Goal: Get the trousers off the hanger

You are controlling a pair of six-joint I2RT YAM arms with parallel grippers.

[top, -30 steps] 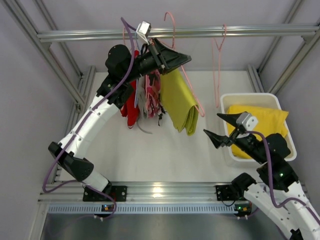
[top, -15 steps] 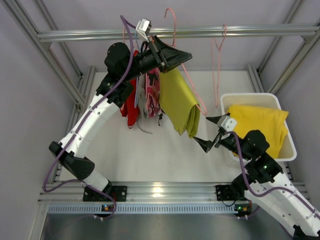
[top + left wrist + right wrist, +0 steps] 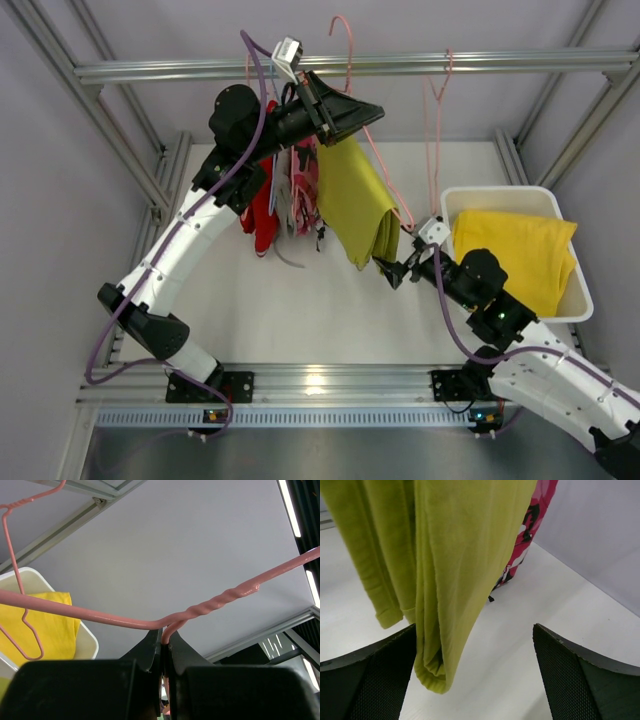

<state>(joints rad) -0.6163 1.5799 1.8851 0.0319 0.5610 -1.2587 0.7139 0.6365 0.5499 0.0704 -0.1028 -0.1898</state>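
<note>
White table (image 3: 300, 300) under a metal rail (image 3: 500, 65) that spans the back. A white bin (image 3: 500, 194) sits on the table's right side, and the yellow trousers (image 3: 515, 255) lie folded inside it. The green trousers (image 3: 355, 205) hang folded over the pink hanger (image 3: 100, 621), lower end free above the table, between the bin and the other hanging clothes. Left of them I see a pink garment (image 3: 305, 190), then a red garment (image 3: 262, 215), both off the rail. A spare hanger (image 3: 426, 150) hangs bare above the bin's left edge. Left gripper (image 3: 350, 112) is up by the rail, jaws pressed together and pinching the hanger's wire just below its twisted neck — the wrist view shows the wire running straight out of the closed fingertips. Right gripper (image 3: 400, 262) sits low, just left of the bin, at the bottom corner of the green trousers. Its fingers (image 3: 370, 675) are spread wide, gripping nothing — the cloth's folded end hangs between them, close against the left-hand one in its wrist view. I cannot tell whether it touches.
</note>
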